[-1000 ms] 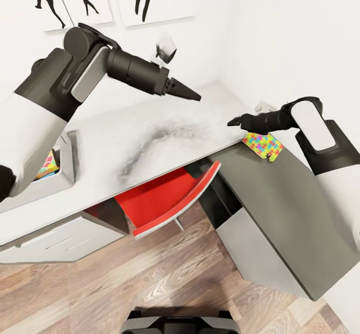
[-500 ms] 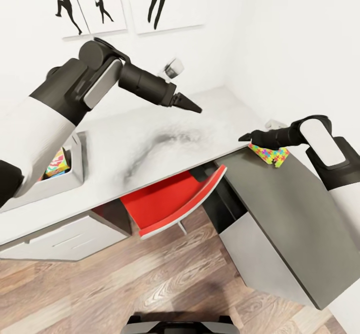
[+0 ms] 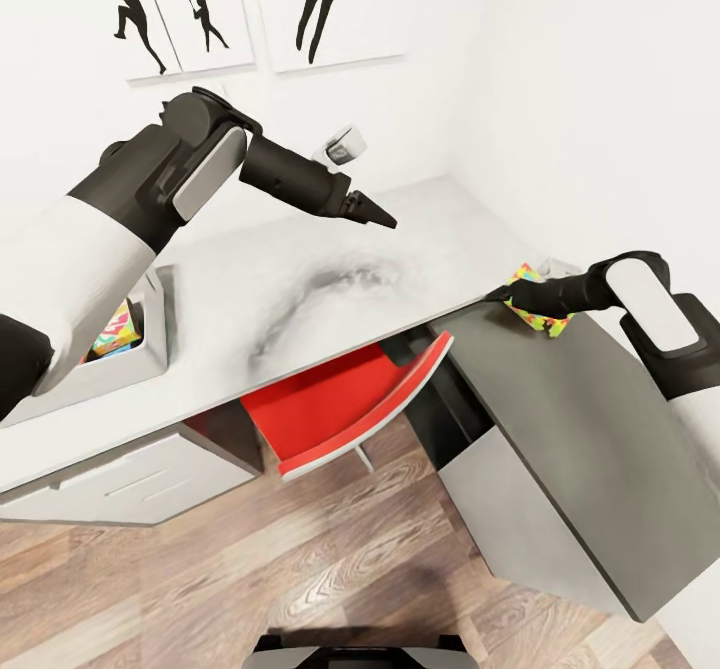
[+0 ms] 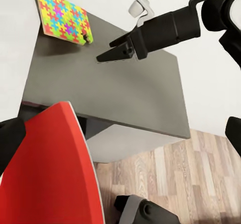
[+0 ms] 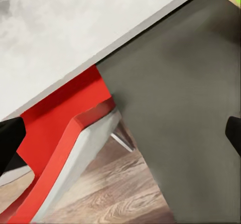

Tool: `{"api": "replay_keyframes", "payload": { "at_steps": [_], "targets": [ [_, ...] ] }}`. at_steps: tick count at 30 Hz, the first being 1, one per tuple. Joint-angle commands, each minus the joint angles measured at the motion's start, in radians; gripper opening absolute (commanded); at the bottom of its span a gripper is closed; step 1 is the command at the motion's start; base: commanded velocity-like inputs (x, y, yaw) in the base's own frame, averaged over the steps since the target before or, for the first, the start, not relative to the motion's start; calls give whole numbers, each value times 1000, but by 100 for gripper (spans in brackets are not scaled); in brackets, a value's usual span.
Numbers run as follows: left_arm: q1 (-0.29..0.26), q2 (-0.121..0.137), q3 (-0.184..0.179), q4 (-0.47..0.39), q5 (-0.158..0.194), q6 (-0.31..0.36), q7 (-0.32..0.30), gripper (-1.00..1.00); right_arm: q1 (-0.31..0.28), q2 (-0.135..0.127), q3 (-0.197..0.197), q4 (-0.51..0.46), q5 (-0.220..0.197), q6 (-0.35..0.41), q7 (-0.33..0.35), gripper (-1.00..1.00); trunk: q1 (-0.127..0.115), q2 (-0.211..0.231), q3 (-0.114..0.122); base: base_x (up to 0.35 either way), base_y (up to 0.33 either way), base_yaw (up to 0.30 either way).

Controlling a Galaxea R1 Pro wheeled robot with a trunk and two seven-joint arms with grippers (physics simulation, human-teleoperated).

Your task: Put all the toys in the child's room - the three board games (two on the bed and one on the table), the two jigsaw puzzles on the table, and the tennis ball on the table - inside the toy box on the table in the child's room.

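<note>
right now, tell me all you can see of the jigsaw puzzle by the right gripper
The jigsaw puzzle is a thin, flat, squarish slab of interlocking yellow, blue, green, pink and red pieces. It sits tilted on the dark grey cabinet top, at the corner nearest the wall. The right gripper hangs close beside it; the head view shows that arm partly covering it.

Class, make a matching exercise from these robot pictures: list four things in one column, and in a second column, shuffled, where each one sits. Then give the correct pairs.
Things
1. jigsaw puzzle
2. toy box
3. red chair
4. left gripper

Places
A. tucked under the table's edge
B. on the dark grey cabinet, at its far corner
C. held in the air above the table top
D. on the table, at the head view's left edge

Pairs: 1-B, 2-D, 3-A, 4-C
</note>
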Motion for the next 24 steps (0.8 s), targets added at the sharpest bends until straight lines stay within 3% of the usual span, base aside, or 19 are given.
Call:
{"api": "replay_keyframes", "payload": {
  "at_steps": [1,11,20,24],
  "targets": [
    [-1,0,-3,1,2,3,-2,100,1,-7,3,-3,-15,0,-8,100,1,-2,-1,0,0,-50],
    [-1,-8,-3,4,4,3,-1,100,36,-36,1,-15,-161,0,1,100,1,-2,8,0,0,-158],
    [-1,-5,1,4,13,3,-5,100,41,-39,3,-8,-191,0,1,100,1,-2,19,0,0,-203],
    [-1,0,1,3,50,3,-8,100,52,-32,6,-12,-192,0,-3,100,1,-2,21,0,0,-100]
  ]
}}
